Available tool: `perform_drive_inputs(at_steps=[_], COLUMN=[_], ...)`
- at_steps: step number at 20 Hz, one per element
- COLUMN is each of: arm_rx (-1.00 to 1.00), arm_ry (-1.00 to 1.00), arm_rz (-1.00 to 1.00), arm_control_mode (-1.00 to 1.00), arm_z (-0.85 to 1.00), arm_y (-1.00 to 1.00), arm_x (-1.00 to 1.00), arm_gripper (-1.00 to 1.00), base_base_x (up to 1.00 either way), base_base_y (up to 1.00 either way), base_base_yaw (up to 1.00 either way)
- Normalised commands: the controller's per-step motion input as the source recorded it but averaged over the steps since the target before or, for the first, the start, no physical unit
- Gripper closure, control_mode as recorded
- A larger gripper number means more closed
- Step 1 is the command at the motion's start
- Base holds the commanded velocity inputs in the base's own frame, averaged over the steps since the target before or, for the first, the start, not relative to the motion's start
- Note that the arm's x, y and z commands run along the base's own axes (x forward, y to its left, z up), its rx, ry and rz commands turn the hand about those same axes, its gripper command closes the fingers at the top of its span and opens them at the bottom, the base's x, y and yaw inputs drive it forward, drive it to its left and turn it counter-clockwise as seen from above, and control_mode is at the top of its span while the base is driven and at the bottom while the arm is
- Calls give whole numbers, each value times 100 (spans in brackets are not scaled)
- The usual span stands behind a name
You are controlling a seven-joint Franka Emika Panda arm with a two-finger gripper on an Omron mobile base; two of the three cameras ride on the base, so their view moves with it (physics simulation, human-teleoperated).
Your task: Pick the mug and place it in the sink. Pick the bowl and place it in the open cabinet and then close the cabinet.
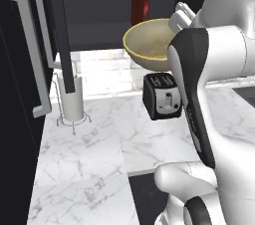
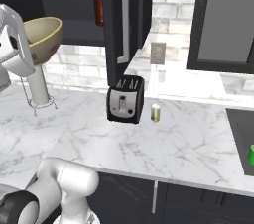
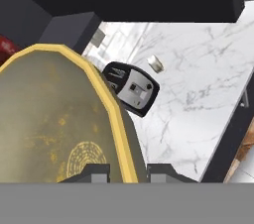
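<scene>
The wide olive-gold bowl (image 1: 147, 42) hangs in the air in front of the open cabinet (image 1: 94, 30), level with its lower shelf. My gripper (image 3: 128, 171) is shut on the bowl's (image 3: 54, 114) yellow rim, one finger inside and one outside. In the right base view the bowl (image 2: 42, 32) is tilted beside my white arm. The cabinet's dark door (image 2: 121, 20) stands swung open with its silver bar handle. At the far right, a sliver of the green mug (image 2: 252, 154) sits inside the black sink (image 2: 240, 129).
A red bottle (image 1: 140, 5) stands on the cabinet shelf behind the bowl. Below on the marble counter are a black toaster (image 1: 162, 97), a paper towel holder (image 1: 71, 99) and a small brass-coloured cylinder (image 2: 156, 113). Another open door (image 1: 25, 55) hangs at the left.
</scene>
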Motion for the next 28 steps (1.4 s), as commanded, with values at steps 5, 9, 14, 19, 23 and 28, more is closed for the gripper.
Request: perform_drive_inputs(at_steps=[5,9,14,19,23,28], arm_rx=[0,0,-1,0,0,4], arm_ry=[0,0,0,-3,-3,-2], arm_rz=[6,1,0,-2,-2,-3], arm_control_mode=[-100,-100,-100,-100,-100,-100], arm_z=[7,0,-4,-4,0,0], arm_y=[0,3,2,14,16,1], arm_x=[33,35,43,37,29,29], arm_gripper=[100,100,100,100,100,100], base_base_x=[0,0,0,0,0,0], base_base_y=[0,0,0,0,0,0], base_base_yaw=[0,0,0,0,0,0])
